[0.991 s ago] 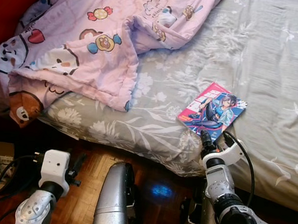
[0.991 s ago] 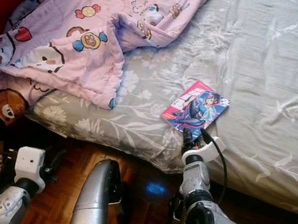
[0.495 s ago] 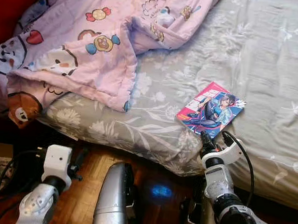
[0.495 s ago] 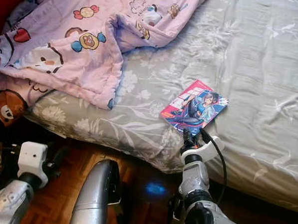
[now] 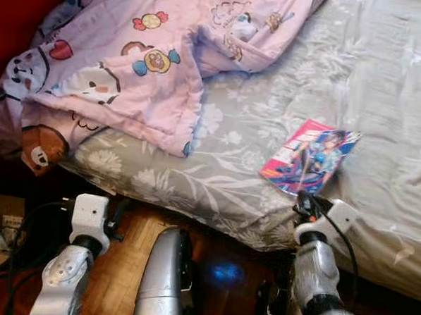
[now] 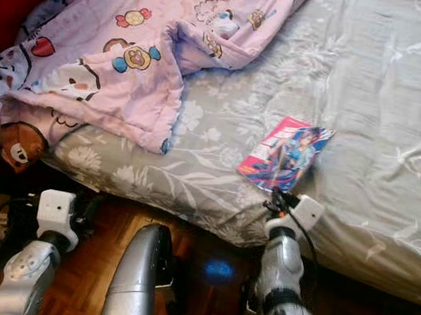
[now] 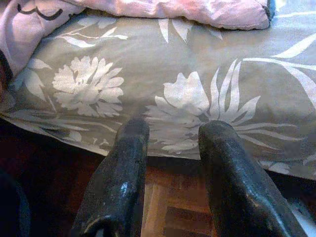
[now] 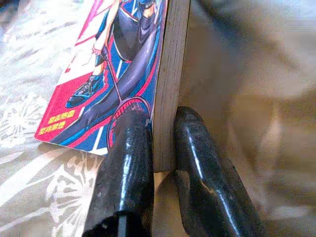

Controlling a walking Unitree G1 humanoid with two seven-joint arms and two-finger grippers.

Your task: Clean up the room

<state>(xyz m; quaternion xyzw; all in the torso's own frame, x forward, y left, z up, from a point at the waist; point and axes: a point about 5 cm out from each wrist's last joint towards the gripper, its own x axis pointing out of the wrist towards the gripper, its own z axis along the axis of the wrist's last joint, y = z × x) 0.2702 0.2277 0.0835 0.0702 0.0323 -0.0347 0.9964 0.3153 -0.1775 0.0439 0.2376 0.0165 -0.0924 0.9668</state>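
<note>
Pink blanket (image 5: 138, 62) covers one bed (image 5: 384, 82); right gripper (image 8: 160, 143) pinches one comic book (image 5: 311, 158), left gripper (image 7: 170, 133) spread, holding nothing.

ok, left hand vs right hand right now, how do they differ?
The right hand is shut on the comic book, fingers pinching its lower edge; the left hand is open and holds nothing. The right hand is at the bed surface; the left hand sits a little higher, at the mattress side above the wooden floor. Both have two black fingers.
</note>
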